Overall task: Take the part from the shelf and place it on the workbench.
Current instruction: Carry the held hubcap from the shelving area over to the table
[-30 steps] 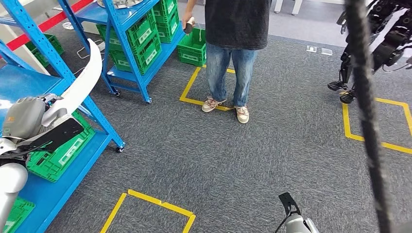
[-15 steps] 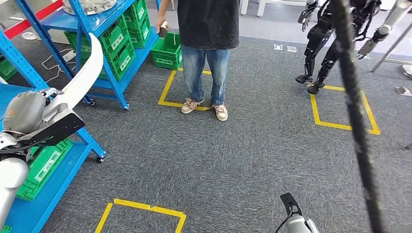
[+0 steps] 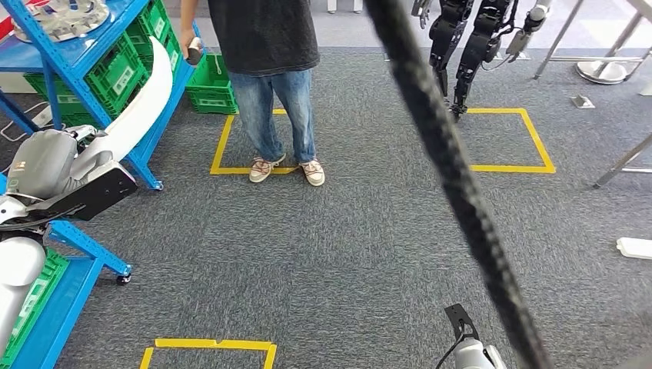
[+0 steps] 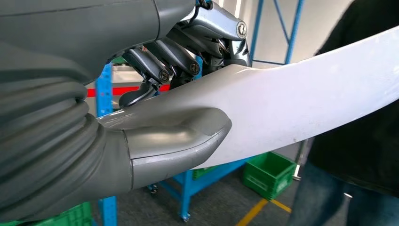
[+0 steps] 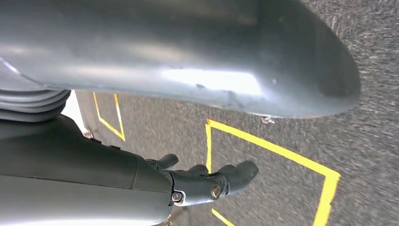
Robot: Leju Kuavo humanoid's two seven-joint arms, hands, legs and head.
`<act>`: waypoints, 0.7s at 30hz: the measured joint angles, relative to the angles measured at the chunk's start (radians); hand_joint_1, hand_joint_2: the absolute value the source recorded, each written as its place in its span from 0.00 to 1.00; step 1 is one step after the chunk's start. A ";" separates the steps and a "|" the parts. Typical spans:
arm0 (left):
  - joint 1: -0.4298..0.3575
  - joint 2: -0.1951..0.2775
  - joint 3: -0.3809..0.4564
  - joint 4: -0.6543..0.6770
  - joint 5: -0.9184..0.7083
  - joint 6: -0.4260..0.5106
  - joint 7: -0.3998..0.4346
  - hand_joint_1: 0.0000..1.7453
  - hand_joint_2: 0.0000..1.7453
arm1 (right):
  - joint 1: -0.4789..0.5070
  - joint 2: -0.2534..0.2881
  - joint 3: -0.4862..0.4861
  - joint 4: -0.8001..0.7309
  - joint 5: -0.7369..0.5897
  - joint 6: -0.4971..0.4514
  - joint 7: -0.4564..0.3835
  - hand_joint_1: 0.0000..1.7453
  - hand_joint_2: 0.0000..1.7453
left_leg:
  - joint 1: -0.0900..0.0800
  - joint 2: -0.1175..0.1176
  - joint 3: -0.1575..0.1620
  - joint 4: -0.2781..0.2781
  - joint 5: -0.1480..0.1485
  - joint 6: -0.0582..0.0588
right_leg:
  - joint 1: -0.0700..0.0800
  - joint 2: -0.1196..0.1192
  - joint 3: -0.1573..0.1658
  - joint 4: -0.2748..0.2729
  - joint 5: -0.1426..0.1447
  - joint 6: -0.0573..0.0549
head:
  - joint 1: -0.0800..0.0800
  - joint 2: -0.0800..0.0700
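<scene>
**Part in hand, bench not in full sight**

You have the part (image 3: 142, 104) off the shelf (image 3: 73, 58). It is a long white curved piece. In the head view it sits at the left of the frame and points up toward the upper right, in front of the blue shelf and its green bins (image 3: 115, 73). Your left hand (image 3: 73, 165) holds its lower end.

So the step you are on is the carry. I think the pick is done and the drop-off is not. No workbench shows in full in these pictures, just the metal legs of a table at the right edge of the head view, so your next job is to find it and walk the part there. A person (image 3: 265, 77) stands near, at the top middle of the head view, just past the tip of the part. The part is long, so give them room when you turn.

The left wrist view tells you about the grip. The thumb (image 4: 174, 141) presses one face of the part and the dark fingers (image 4: 188, 52) curl over the other. The head view does not make that clear.

The right wrist view shows your right hand (image 5: 207, 181) low over grey carpet (image 5: 282, 188) and yellow tape (image 5: 273, 141). Its fingers are a little bent and hold nothing.
</scene>
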 joint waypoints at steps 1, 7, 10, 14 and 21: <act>0.001 -0.002 0.000 0.000 0.002 -0.007 -0.001 1.00 1.00 | -0.001 0.000 -0.001 0.000 0.000 0.000 0.000 0.00 0.00 | 0.000 -0.003 -0.019 0.040 -0.009 0.001 | 0.000 0.011 -0.001 0.000 0.001 0.000 | 0.000 0.000; -0.013 -0.011 -0.001 -0.002 0.010 -0.018 -0.002 1.00 1.00 | -0.002 0.003 -0.010 0.000 0.000 0.001 0.000 0.00 0.00 | -0.002 -0.081 0.097 -0.217 0.128 0.028 | -0.003 0.078 -0.008 0.000 0.012 0.017 | 0.000 0.000; -0.017 -0.021 -0.001 -0.004 0.010 -0.019 -0.002 1.00 1.00 | 0.000 0.006 -0.010 0.000 0.000 0.001 0.001 0.00 0.00 | -0.006 -0.066 0.106 -0.241 0.133 0.037 | -0.011 0.097 -0.018 -0.008 0.026 0.040 | 0.000 0.000; -0.028 -0.031 -0.001 -0.004 0.010 -0.024 -0.004 1.00 1.00 | -0.001 0.007 -0.015 0.000 -0.001 0.001 0.004 0.00 0.00 | -0.004 -0.017 0.110 -0.260 0.149 0.057 | 0.001 0.003 -0.088 0.136 -0.056 0.048 | 0.006 0.000; -0.045 -0.046 -0.004 0.003 0.018 -0.067 -0.023 1.00 1.00 | -0.004 0.002 -0.018 0.000 0.000 0.002 0.006 0.00 0.00 | -0.009 0.064 0.101 -0.237 0.135 0.046 | 0.005 -0.058 -0.011 0.045 -0.013 0.047 | 0.006 0.000</act>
